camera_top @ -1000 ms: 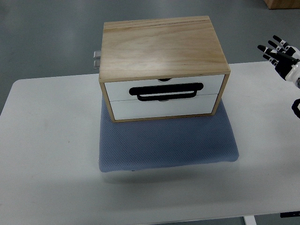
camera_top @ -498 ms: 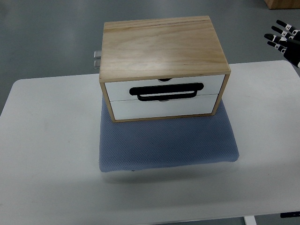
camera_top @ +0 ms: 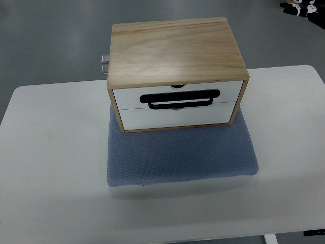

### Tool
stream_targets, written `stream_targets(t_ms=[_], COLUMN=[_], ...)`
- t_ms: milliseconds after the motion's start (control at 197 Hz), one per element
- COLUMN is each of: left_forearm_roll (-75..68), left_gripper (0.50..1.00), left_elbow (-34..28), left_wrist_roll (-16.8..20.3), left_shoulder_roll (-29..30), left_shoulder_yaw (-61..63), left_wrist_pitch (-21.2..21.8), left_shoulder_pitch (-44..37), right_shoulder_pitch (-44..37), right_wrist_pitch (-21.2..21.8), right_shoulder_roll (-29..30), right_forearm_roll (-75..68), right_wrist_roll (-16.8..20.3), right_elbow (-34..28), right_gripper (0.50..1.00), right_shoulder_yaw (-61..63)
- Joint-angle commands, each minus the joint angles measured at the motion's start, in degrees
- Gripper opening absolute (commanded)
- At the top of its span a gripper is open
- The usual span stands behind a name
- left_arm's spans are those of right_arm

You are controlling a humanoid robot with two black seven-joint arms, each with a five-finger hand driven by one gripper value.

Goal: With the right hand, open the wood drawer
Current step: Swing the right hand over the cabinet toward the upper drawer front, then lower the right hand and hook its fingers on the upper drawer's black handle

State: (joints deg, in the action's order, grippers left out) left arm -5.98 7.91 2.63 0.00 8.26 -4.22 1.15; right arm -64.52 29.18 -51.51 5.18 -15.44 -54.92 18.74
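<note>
The right hand [camera_top: 304, 7] sits at the frame's upper right corner (finger state unclear); the wood drawer [camera_top: 177, 92], with its black handle [camera_top: 180, 98] running left-right, lies well down-left.

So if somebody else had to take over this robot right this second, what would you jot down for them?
Right hand: barely in view at the top right corner, far from the box; fingers can't be judged.
Left hand: out of view.
Wood box: sits at the back of the blue mat on the white table. Both white drawers are shut, with the black handle across the front.
Done: nothing.
Left: bring the right hand to the handle, grip it and pull a drawer out.
</note>
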Motion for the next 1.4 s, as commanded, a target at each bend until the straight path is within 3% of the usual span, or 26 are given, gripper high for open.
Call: stream_targets(t_ms=[0, 127, 376, 706, 1026, 1397], left_forearm_roll=[0.0, 0.0, 0.0, 0.0, 0.0, 0.0], left_gripper=[1.000, 1.000, 1.000, 1.000, 1.000, 1.000], left_elbow=[0.0, 0.0, 0.0, 0.0, 0.0, 0.0], left_wrist_roll=[0.0, 0.0, 0.0, 0.0, 0.0, -0.1], left_shoulder_roll=[0.0, 0.0, 0.0, 0.0, 0.0, 0.0], left_shoulder_yaw=[0.0, 0.0, 0.0, 0.0, 0.0, 0.0], left_wrist_pitch=[0.0, 0.0, 0.0, 0.0, 0.0, 0.0], left_shoulder_pitch=[0.0, 0.0, 0.0, 0.0, 0.0, 0.0], right_shoulder_pitch=[-4.7, -12.9, -28.6, -42.9, -51.1, -51.3], right_wrist_pitch=[3.0, 5.8, 5.8, 5.8, 5.8, 4.1], right_shoulder_roll=[-0.9, -1.4, -0.8, 2.1, 9.1, 17.3], right_forearm_roll=[0.0, 0.0, -0.1, 0.0, 0.1, 0.1], right_wrist_roll=[-0.7, -2.1, -4.2, -4.1, -4.1, -3.5], right_elbow=[-1.7, -4.9, -10.8, -22.4, -26.8, -29.1], right_gripper=[0.952, 0.952, 0.952, 0.952, 0.952, 0.952], right_shoulder_yaw=[-4.3, -12.5, -28.7, -42.1, -52.7, -53.9])
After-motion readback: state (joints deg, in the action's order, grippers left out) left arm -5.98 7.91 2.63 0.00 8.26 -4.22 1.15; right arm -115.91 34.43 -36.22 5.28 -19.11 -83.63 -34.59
